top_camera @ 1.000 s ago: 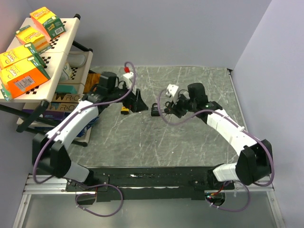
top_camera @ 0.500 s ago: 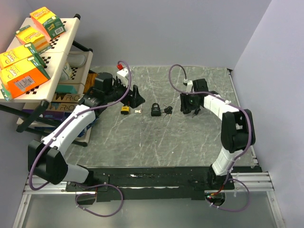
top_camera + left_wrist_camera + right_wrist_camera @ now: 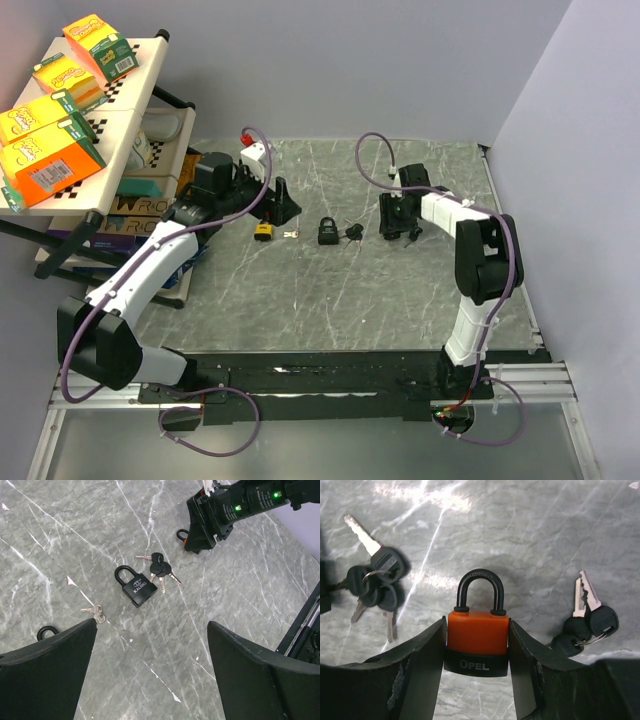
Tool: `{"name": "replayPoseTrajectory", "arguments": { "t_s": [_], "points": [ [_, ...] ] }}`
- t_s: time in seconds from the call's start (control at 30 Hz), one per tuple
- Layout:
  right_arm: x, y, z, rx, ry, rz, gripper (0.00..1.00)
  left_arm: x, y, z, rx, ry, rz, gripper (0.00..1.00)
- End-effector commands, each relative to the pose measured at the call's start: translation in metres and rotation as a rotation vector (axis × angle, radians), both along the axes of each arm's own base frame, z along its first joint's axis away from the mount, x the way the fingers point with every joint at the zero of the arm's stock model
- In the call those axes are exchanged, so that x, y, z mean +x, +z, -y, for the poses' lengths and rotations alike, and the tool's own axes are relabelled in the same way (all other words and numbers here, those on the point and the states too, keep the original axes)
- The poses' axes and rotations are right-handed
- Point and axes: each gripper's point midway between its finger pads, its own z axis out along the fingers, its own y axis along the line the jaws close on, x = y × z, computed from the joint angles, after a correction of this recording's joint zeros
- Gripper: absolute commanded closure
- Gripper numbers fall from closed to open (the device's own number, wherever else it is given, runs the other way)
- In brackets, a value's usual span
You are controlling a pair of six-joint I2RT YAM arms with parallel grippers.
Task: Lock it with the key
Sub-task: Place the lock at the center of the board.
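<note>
My right gripper is shut on an orange and black padlock marked OPEL, its shackle closed, resting on the marble table. In the top view that gripper is right of centre. Black-headed key bunches lie to the left and right of it. A black padlock with its shackle closed lies mid-table beside black-headed keys. My left gripper is open and empty above the table, left of that padlock. A yellow padlock and small silver keys lie below it.
A rack with yellow and orange boxes stands off the table's left edge. Walls close the back and right sides. Cables loop above both arms.
My right gripper has moved right, away from the black padlock, and the arm has swung round; it now grips the orange padlock. My left gripper has drawn back slightly to the left.
</note>
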Motion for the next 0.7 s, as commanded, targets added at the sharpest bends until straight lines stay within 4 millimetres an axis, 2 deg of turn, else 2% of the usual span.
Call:
{"name": "replayPoseTrajectory", "arguments": {
  "t_s": [0.0, 0.27, 0.3, 0.33, 0.43, 0.5, 0.67],
  "points": [
    [0.02, 0.014, -0.001, -0.007, -0.047, 0.033, 1.0, 0.003, 0.009, 0.0, -0.018, -0.001, 0.011, 0.04],
    [0.005, -0.001, 0.009, -0.044, -0.104, -0.04, 0.98, 0.01, 0.006, -0.003, -0.033, -0.004, -0.012, 0.04],
    [0.004, -0.003, 0.01, -0.05, -0.108, -0.046, 0.95, 0.01, 0.006, -0.002, -0.034, -0.003, -0.013, 0.04],
    [0.005, -0.002, 0.01, -0.052, -0.11, -0.051, 0.84, 0.01, 0.006, -0.003, -0.038, -0.001, -0.018, 0.04],
    [0.005, -0.008, 0.009, -0.052, -0.101, -0.078, 0.73, 0.011, 0.003, -0.002, -0.039, -0.002, -0.028, 0.04],
    [0.006, -0.009, 0.008, -0.052, -0.098, -0.086, 0.72, 0.01, 0.001, -0.002, -0.037, -0.006, -0.036, 0.04],
    [0.008, -0.008, 0.008, -0.052, -0.102, -0.083, 0.62, 0.01, -0.004, -0.002, -0.031, -0.005, -0.058, 0.04]
  ]
}}
